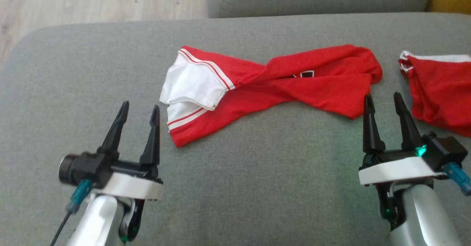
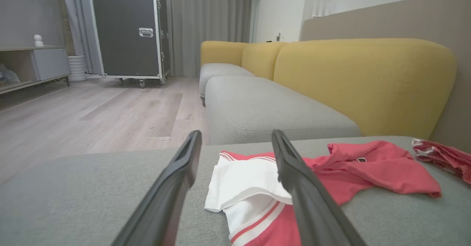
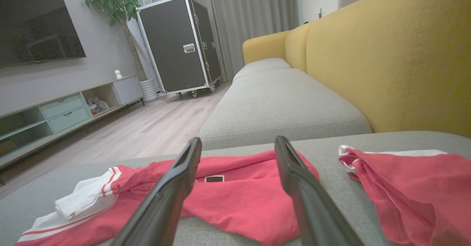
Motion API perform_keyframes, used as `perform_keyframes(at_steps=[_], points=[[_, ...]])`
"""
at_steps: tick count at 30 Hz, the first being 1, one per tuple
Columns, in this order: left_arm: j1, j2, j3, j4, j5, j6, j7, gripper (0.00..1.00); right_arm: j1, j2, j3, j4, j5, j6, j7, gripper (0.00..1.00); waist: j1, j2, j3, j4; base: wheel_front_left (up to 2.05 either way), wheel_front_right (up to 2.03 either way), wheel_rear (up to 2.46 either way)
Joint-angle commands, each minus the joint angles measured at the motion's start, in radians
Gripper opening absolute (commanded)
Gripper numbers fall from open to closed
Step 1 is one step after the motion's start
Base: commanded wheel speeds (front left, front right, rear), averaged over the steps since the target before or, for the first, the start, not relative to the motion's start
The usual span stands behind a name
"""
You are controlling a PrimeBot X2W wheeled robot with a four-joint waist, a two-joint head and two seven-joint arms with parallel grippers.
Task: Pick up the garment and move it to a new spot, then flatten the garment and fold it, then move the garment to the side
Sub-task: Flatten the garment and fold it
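Garment (image 1: 287, 84) lies twisted across the cushion (image 1: 235, 187); left tool (image 1: 141, 104) and right tool (image 1: 382, 95), both spread, empty, sit near its ends, seemingly poised for lifting.

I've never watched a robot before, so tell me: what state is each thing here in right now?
Shirt: twisted, unfolded, lying on the cushion.
Other garment: crumpled, at the cushion's right.
Left claw: open, empty.
Right claw: open, empty.

Left tool (image 1: 141, 106) and right tool (image 1: 383, 97), both wide open and empty, fingers forward.
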Motion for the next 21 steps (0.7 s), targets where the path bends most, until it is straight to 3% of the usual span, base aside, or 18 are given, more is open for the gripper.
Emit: perform_keyframes(at_steps=[1,9,16,21], points=[[-0.078,0.021,0.021,0.006,0.022,-0.022,-0.005,1.0,-0.038,-0.002,0.026,-0.03,-0.004,-0.001,-0.006,1.0,0.0001,-0.0001,0.021,-0.017,0.0,0.0,0.0],[-0.225,0.032,-0.135,0.163,0.099,-0.091,0.088,1.0,-0.06,-0.002,0.029,-0.032,-0.006,-0.001,-0.006,1.0,0.0001,-0.0001,0.092,-0.063,0.0,0.0,0.0],[-0.323,0.037,-0.191,0.27,0.143,-0.099,0.11,1.0,-0.083,-0.002,0.024,-0.037,-0.006,-0.001,-0.006,1.0,0.0001,-0.0001,0.143,-0.097,0.0,0.0,0.0],[-0.374,0.044,-0.202,0.338,0.181,-0.069,0.088,1.0,-0.091,-0.002,0.019,-0.035,-0.002,-0.001,-0.006,1.0,0.0001,-0.0001,0.16,-0.119,0.0,0.0,0.0]])
